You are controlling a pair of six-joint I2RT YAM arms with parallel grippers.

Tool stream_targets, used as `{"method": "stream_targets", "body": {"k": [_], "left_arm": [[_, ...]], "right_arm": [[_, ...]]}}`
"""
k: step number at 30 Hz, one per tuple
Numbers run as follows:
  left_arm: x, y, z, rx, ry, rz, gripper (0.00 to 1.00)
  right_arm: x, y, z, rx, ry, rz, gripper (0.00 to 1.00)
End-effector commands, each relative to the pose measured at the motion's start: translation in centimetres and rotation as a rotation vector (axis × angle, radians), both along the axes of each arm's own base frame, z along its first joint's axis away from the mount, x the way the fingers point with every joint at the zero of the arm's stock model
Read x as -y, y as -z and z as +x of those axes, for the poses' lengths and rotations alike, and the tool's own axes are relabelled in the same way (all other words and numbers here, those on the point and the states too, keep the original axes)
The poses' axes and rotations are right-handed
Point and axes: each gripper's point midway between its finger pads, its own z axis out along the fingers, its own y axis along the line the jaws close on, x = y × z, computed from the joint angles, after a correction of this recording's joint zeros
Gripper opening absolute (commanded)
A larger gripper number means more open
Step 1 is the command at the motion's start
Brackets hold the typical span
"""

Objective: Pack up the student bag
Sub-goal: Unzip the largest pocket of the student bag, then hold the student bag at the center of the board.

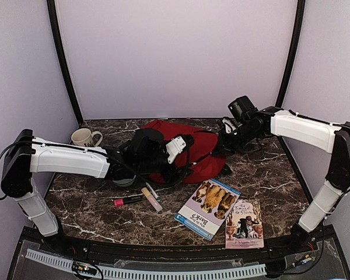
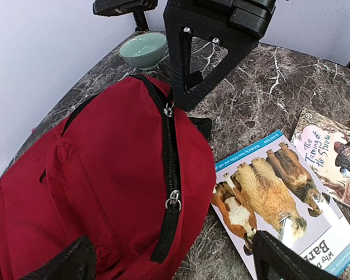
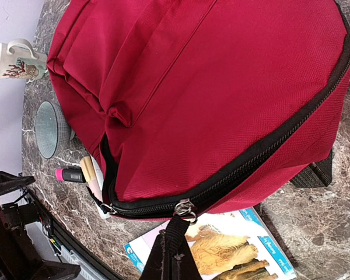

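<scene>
The dark-red student bag (image 1: 189,153) lies at the table's centre; it also fills the left wrist view (image 2: 105,175) and the right wrist view (image 3: 210,87). My right gripper (image 3: 174,248) is shut on the black strap of a zipper pull (image 3: 185,211) at the bag's edge; it shows from above (image 1: 224,140). My left gripper (image 2: 175,262) is open, its fingers (image 2: 67,262) spread over the bag on either side of a second zipper pull (image 2: 173,201), without touching it. It hovers over the bag's middle in the top view (image 1: 176,149).
Two picture books (image 1: 207,207) (image 1: 245,223) lie in front of the bag. A pink marker (image 1: 128,200) and a beige stick (image 1: 151,198) lie at its left front. A mug (image 1: 84,137) stands at the back left. A green bowl (image 2: 143,48) sits beside the bag.
</scene>
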Motion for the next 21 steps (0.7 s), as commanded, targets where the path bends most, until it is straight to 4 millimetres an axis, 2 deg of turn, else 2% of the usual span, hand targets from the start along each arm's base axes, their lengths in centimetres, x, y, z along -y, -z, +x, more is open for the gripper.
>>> {"method": "stream_targets", "body": {"k": [1, 5, 9, 13, 17, 21], "left_arm": [[1.1, -3.0, -1.1, -0.038, 0.047, -0.108, 0.99], [2.4, -1.6, -1.2, -0.129, 0.056, -0.085, 0.99], [2.9, -0.7, -0.2, -0.150, 0.010, -0.061, 0.98], [3.8, -0.6, 0.8, -0.137, -0.005, -0.066, 0.90], [5.3, 1.2, 1.3, -0.183, 0.009, -0.022, 0.83], [5.8, 2.9, 2.2, -0.247, -0.023, -0.045, 0.75]], "right_arm": [[-0.4, -0.7, 0.6, 0.033, -0.016, 0.030, 0.00], [-0.8, -1.0, 0.5, 0.036, -0.038, 0.052, 0.00], [-1.0, -1.6, 0.6, 0.055, -0.052, 0.065, 0.00], [-1.1, -1.7, 0.3, 0.051, -0.069, 0.071, 0.00], [-1.0, -1.8, 0.1, 0.052, -0.076, 0.069, 0.00], [-0.7, -2.0, 0.0, 0.057, -0.076, 0.061, 0.00]]}}
